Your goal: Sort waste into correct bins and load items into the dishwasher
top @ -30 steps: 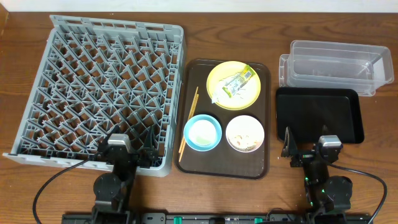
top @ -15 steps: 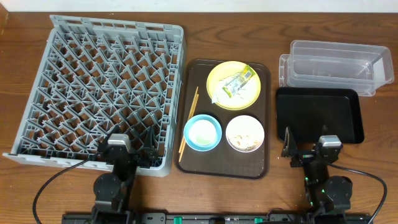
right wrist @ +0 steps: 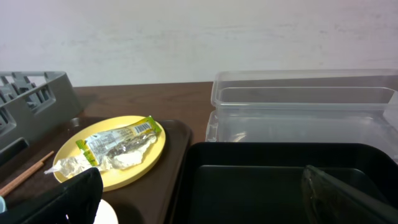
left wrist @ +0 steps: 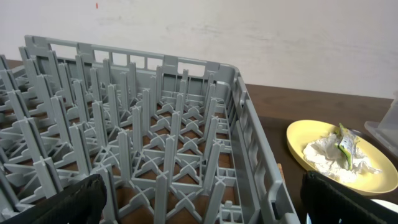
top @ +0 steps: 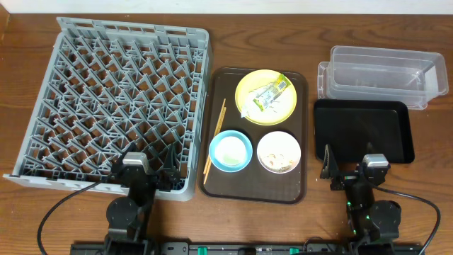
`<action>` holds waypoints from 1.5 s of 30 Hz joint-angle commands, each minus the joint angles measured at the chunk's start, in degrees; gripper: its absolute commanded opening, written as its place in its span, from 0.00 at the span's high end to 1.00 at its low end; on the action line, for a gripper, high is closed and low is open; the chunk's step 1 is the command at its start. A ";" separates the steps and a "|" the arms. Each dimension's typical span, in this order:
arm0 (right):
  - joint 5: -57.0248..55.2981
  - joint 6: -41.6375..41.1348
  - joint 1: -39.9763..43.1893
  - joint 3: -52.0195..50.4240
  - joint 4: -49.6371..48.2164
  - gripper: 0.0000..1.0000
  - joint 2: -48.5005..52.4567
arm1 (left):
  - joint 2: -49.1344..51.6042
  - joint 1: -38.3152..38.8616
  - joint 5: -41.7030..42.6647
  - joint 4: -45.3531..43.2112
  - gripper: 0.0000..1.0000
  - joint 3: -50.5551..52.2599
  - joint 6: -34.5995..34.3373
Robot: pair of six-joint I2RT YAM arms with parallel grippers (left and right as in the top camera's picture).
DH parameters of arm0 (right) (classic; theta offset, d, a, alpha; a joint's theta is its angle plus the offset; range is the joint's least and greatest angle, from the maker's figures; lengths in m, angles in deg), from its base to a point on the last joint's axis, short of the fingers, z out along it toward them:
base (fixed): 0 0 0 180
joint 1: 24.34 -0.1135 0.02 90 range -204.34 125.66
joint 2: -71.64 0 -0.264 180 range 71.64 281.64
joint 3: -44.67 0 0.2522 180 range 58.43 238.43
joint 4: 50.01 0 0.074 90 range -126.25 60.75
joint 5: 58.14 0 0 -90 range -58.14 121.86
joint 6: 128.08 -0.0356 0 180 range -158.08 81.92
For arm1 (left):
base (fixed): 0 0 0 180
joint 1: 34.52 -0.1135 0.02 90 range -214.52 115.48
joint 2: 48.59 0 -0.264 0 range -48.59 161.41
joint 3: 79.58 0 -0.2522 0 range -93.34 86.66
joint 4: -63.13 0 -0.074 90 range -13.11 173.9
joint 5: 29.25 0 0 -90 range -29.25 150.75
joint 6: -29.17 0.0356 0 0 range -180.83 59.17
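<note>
Wrapper point(top: 267, 95) on the yellow plate point(top: 249, 79), Jun: how do you think it will handle?

Lin, I judge it very light and soft, a thin crinkled film that gives under the fingers and is probably slippery. It cannot break, but it can slide out of a weak pinch or spring open again.

Where exactly does it lie?

It lies across the middle of the plate. The plate stands in the far right corner of the brown tray point(top: 225, 185), near the middle of the table. The printed green-yellow end points to the far edge, and the pale crumpled end points to the near left.

Where should one take hold?

I would pinch the raised crumpled bunch in the middle, from above. The flat printed end lies close on the plate and gives little to grip. The plate looks hard and smooth, so fingertips pressing down may push it.

Which arm?

The right gripper point(top: 350, 173) seems better placed. It rests at the near edge, just before the black tray point(top: 382, 142), with its jaws spread wide and nothing between them. The clear tub point(top: 375, 71) stands in the far right corner. The left gripper point(top: 152, 173) is likewise wide open and empty, at the near right corner of the grey rack point(top: 106, 85).
</note>
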 commanded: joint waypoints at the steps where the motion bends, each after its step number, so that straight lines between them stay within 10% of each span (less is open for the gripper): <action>1: 0.24 0.50 -0.31 -0.07 0.24 0.01 0.15 | 0.00 0.24 0.98 2.54 0.00 0.48 0.76; 29: 1.07 -5.09 -0.31 3.48 2.71 0.01 2.08 | 3.54 0.24 -0.26 11.34 0.00 -9.11 -1.84; 45: 13.66 -3.93 -0.31 41.88 19.85 0.01 48.37 | 38.07 0.24 -0.28 47.34 0.00 -43.82 -1.84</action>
